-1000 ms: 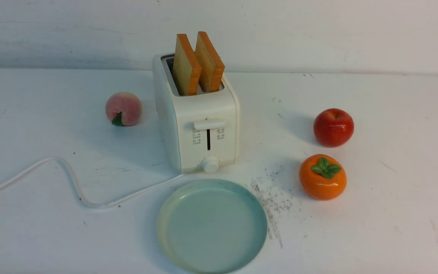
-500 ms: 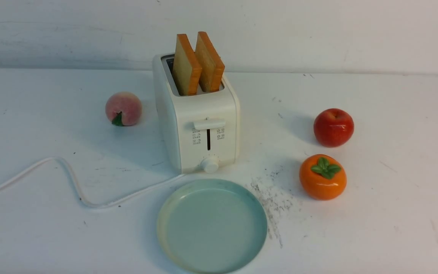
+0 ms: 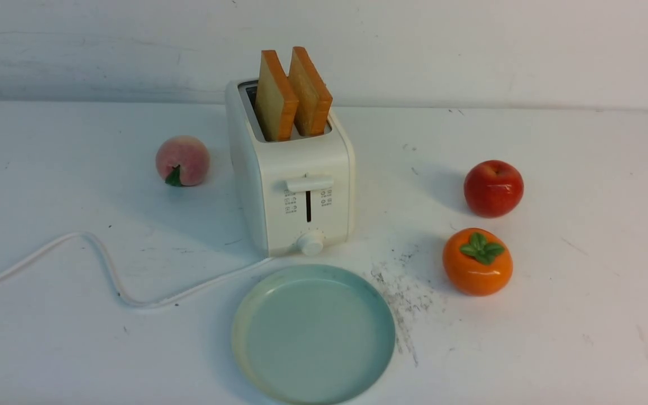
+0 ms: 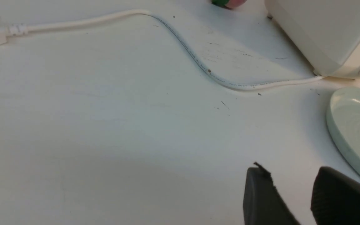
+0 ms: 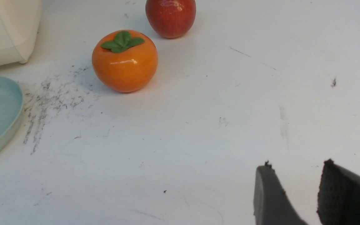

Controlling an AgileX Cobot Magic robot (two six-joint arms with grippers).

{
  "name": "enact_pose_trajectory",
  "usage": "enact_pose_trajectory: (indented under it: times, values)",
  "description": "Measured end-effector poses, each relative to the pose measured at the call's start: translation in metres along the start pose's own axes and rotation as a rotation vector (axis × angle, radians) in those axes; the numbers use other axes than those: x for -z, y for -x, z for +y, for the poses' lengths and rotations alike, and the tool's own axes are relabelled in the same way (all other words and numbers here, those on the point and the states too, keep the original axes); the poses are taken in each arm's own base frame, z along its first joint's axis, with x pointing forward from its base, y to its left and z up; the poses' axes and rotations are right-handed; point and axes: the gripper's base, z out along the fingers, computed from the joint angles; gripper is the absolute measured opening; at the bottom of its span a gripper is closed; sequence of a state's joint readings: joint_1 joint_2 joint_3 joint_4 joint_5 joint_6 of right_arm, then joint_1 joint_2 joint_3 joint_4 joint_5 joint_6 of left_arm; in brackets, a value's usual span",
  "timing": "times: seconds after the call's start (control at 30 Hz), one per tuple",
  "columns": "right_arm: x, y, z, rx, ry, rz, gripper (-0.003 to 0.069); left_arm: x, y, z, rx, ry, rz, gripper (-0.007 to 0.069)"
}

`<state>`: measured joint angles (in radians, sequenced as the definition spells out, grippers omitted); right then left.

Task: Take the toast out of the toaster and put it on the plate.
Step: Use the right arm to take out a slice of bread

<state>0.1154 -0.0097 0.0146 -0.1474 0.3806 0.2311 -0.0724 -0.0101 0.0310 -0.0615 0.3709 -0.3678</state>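
Toast (image 3: pixel 293 93) is in neither pincer: the left pincer (image 4: pixel 291 171) and the right pincer (image 5: pixel 297 165) hang partly spread and empty, low over the bench (image 3: pixel 583 292). It stands in the toaster (image 3: pixel 307 169), just behind the plate (image 3: pixel 313 332).

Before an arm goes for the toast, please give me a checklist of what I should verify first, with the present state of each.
1. Toast slices stand out of the toaster slots: ok.
2. Plate bare, in front of the toaster: ok.
3. Left gripper jaws apart, empty: ok.
4. Right gripper jaws apart, empty: ok.
5. Cord off the plate: ok.
6. Slices loose in the slots: cannot tell.
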Motion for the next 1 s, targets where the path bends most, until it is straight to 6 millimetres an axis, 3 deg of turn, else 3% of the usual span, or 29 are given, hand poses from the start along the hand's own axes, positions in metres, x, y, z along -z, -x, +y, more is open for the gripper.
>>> enact_pose_trajectory:
  times: [0.07,0.17,0.23,0.27,0.4,0.6,0.67,0.7,0.73,0.83,1.0]
  values:
    - [0.0,0.0,0.0,0.0,0.0,0.0,0.024,0.0,0.002,-0.003,0.105,-0.032,-0.018,0.0238]
    - [0.0,0.0,0.0,0.0,0.0,0.0,0.024,0.002,0.011,-0.012,0.623,-0.171,-0.076,0.0238]
    - [0.0,0.0,0.0,0.0,0.0,0.0,0.024,0.002,0.015,-0.014,0.782,-0.21,-0.093,0.0238]
    - [0.0,0.0,0.0,0.0,0.0,0.0,0.024,0.003,0.018,-0.015,0.973,-0.255,-0.105,0.0238]
    - [0.0,0.0,0.0,0.0,0.0,0.0,0.024,0.004,0.022,-0.016,1.229,-0.313,-0.105,0.0238]
    - [0.0,0.001,0.001,-0.06,0.017,-0.012,0.024,0.005,0.024,-0.016,1.326,-0.334,-0.106,0.0238]
    - [0.0,0.002,0.004,-0.154,0.043,-0.028,0.024,0.005,0.024,-0.016,1.33,-0.335,-0.108,0.0238]
    - [-0.001,0.004,0.007,-0.326,0.087,-0.057,0.024,0.005,0.025,-0.016,1.333,-0.337,-0.116,0.0238]
    - [-0.001,0.005,0.007,-0.346,0.092,-0.062,0.024,0.005,0.025,-0.016,1.333,-0.337,-0.118,0.0238]
    - [0.001,0.016,0.01,-0.667,0.177,-0.16,0.024,0.005,0.027,-0.015,1.338,-0.34,-0.141,0.0238]
    - [0.003,0.023,0.01,-0.818,0.218,-0.221,0.024,0.005,0.027,-0.015,1.32,-0.338,-0.146,0.0238]
